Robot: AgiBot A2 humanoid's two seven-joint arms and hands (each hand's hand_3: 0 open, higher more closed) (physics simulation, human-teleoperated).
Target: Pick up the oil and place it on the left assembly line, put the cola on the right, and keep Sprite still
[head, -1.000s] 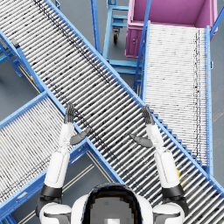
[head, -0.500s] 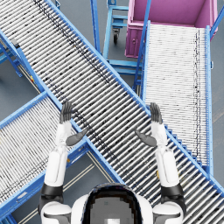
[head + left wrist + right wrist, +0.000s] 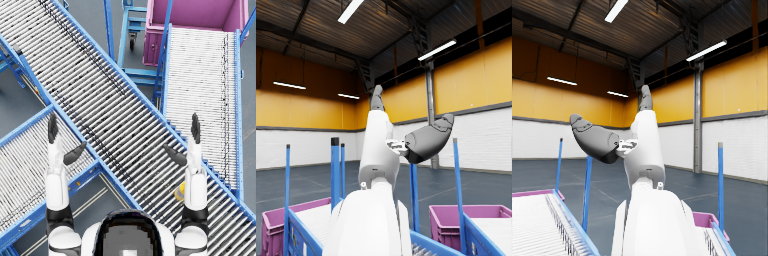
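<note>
Left hand at 9 o'clock, right hand at 3: both empty, thumbs splayed wide. Approach the yellow item at 5, possibly oil, squarely.

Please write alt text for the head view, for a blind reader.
The empty left hand and right hand are raised, fingers together, above blue-framed roller conveyors. A pink bin stands beyond the right conveyor.

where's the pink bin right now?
Head view, top right: the pink plastic bin sits at the far end of the right-hand grey roller conveyor, well beyond both arms.
</note>
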